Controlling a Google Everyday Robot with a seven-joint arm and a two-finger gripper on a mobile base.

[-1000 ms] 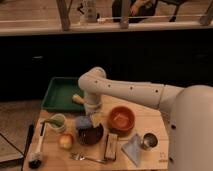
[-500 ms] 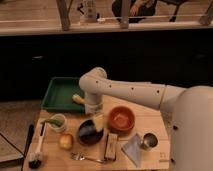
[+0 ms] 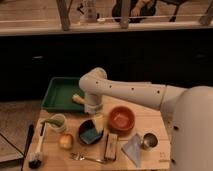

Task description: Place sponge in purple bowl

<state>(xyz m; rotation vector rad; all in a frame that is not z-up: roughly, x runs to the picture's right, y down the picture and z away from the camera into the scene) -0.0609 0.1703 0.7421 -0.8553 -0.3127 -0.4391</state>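
Far left of the frame, a brush (image 3: pixel 35 151) lies along the edge of the worktop (image 3: pixel 152 122), with a green mug (image 3: pixel 57 122) just beside it and a green tray (image 3: pixel 61 92) behind, up toward the middle left. Nothing doing over there.

A round fruit (image 3: pixel 66 141) sits near the front, and right next to it is the action. The purple bowl (image 3: pixel 90 132) has a teal patch showing against its dark inside. That's the sponge (image 3: pixel 90 135), lying low in the bowl, lower than it was a second ago, when it was up by the end effector over the bowl.

The end effector (image 3: pixel 98 121) hangs over the bowl's upper right rim, directly above the sponge. It's spread, not pressed together, but whether it touches the sponge at all, I cannot tell.

By my reading the placement is all but done. The sponge is inside the right bowl, and what's left is a lift straight up without dragging it back over the rim.

Moving right, a tan-and-dark block (image 3: pixel 111 146) lies at the front and the orange bowl (image 3: pixel 121 120) sits just beside the purple one, both untouched. A folded cloth (image 3: pixel 134 149) and a metal cup (image 3: pixel 147 141) sit further right, and the white arm (image 3: pixel 130 92) sweeps in from the right edge.
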